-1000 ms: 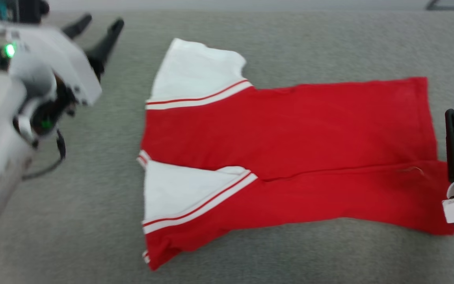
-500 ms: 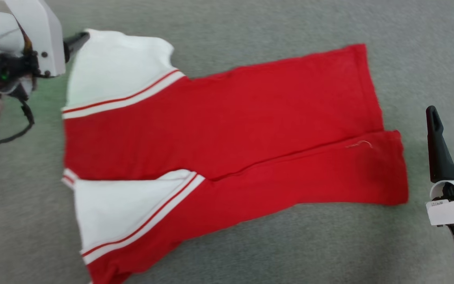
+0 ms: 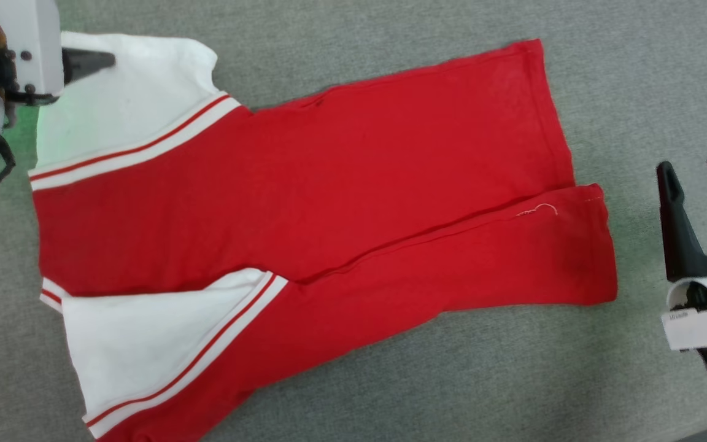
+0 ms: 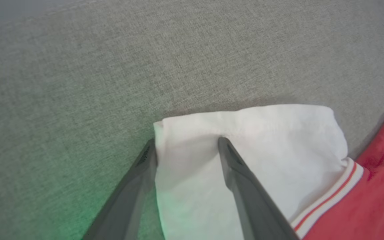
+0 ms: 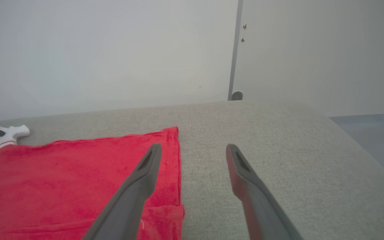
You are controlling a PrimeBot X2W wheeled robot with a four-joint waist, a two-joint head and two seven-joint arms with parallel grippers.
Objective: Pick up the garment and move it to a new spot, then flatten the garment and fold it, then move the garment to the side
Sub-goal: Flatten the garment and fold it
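Garment sleeve (image 4: 262, 150) within left end effector (image 4: 186, 142)

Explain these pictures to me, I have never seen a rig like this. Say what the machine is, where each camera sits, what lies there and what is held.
This is a two-armed robot. One picture looks down from its head. The other two look from the wrists along each arm's two dark fingers. On the grey fabric surface lies the garment, a red jersey with white sleeves, lying flat. The left end effector is open, its fingers astride a corner of one white sleeve. The right end effector is open beside the hem and appears clear of it. Nothing is held yet.
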